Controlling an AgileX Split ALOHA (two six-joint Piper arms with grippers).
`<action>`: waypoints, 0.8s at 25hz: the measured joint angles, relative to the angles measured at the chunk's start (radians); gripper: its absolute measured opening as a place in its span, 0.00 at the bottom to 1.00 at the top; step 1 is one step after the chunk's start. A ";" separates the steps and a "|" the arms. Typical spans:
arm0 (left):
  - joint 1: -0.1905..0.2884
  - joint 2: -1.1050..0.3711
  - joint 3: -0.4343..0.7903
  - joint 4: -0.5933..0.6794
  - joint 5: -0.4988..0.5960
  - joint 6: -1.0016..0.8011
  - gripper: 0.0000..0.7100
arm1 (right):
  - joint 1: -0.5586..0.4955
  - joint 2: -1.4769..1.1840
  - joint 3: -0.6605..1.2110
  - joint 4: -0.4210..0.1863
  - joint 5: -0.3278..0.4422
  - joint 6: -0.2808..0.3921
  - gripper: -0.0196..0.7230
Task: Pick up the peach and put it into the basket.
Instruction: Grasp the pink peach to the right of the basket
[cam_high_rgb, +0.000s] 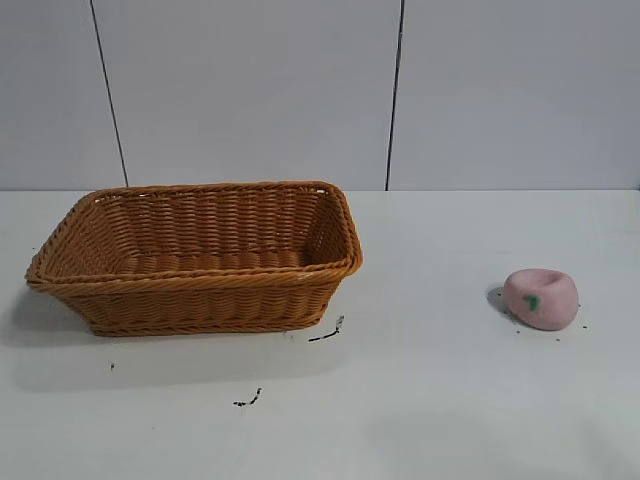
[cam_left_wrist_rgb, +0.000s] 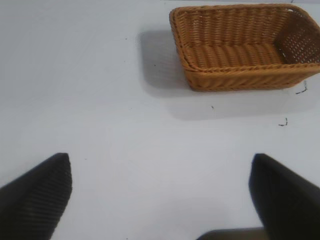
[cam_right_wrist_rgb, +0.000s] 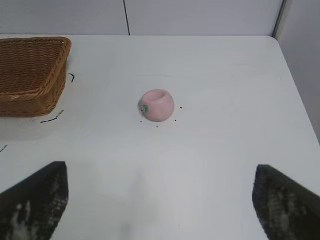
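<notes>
While both my grippers hang wide open and empty over the white table (cam_high_rgb: 440, 400), the peach (cam_high_rgb: 541, 298) sits on the table well right of the basket (cam_high_rgb: 200, 257); its only marking I can make out is a green leaf mark.

The right gripper (cam_right_wrist_rgb: 160, 200) faces the peach from a distance, the left gripper (cam_left_wrist_rgb: 160, 197) faces the basket.

Both claws (cam_left_wrist_rgb: 160, 200) (cam_right_wrist_rgb: 160, 200) — wide open

No text, label, brand, number or sign can be read in any of the views. Only a few small black scribbled marks (cam_high_rgb: 325, 334) are seen on the white table (cam_high_rgb: 450, 400), at about the 5 o'clock side of the basket (cam_high_rgb: 200, 255) in the exterior view, and no letters or figures can be made out in them.
</notes>
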 joint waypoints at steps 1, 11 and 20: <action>0.000 0.000 0.000 0.000 0.000 0.000 0.98 | 0.000 0.080 -0.029 0.000 -0.013 0.000 0.96; 0.000 0.000 0.000 0.000 0.000 0.000 0.98 | 0.000 0.831 -0.400 0.015 -0.004 -0.016 0.96; 0.000 0.000 0.000 0.000 0.000 0.000 0.98 | 0.037 1.253 -0.709 0.015 0.077 -0.063 0.96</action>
